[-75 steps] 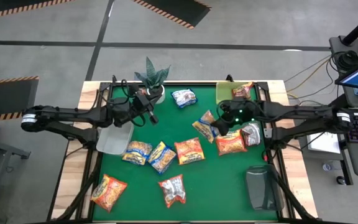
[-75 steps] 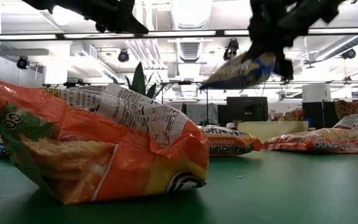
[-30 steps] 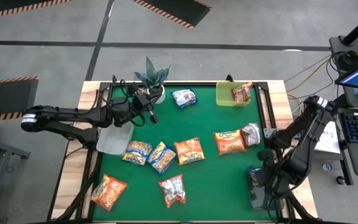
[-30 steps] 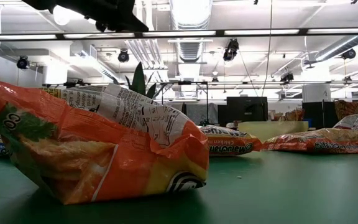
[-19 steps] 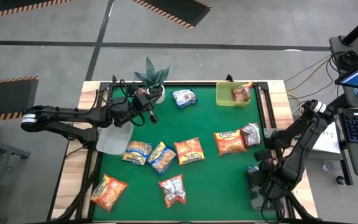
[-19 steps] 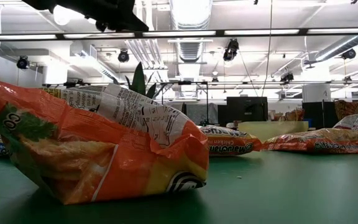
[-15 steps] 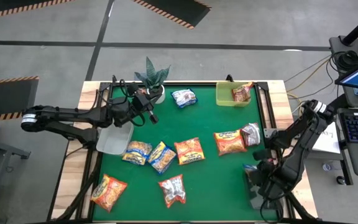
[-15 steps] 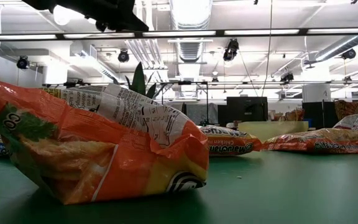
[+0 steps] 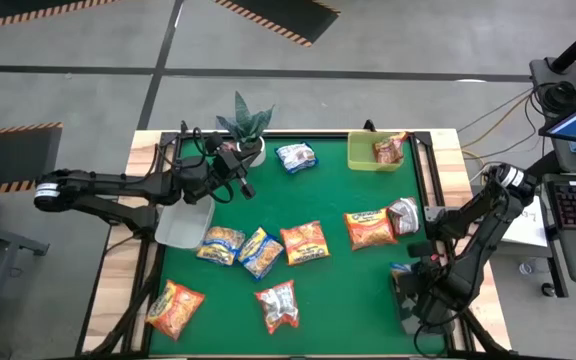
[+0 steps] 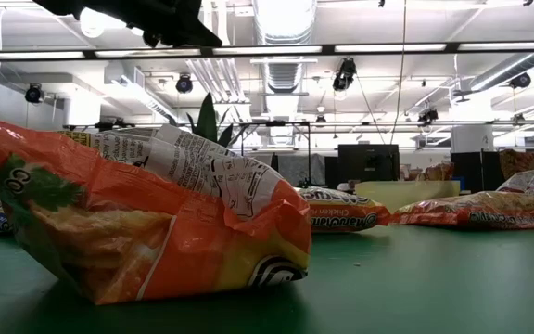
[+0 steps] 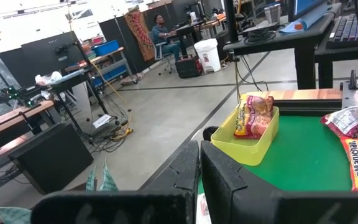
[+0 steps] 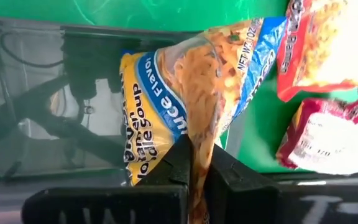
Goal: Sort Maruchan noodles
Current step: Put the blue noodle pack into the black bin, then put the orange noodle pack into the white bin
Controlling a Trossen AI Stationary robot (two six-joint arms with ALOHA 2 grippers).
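Your right gripper is clenched on a yellow-and-blue noodle packet, pinching it by one edge so that it hangs from the fingers; seen from above, that gripper sits at about four o'clock on the green table, over a clear bin at the table's right edge; so the step in hand looks like the drop-off of this packet.

Your left gripper is clenched on nothing and waits at about ten o'clock, beside the potted plant, above a second clear bin.

The rest is still loose on the table; a lime-green tray at one o'clock holds one red packet; a blue-and-white packet lies at twelve; an orange packet touching a red-silver packet lies at three; a yellow one, a blue-and-yellow one and an orange one lie in a row near the centre; another orange one lies at seven and a red-silver one at six.

Next, I judge, you need to centre the hanging packet over the bin and let the fingers go; watch that it falls inside and does not catch on the rim.
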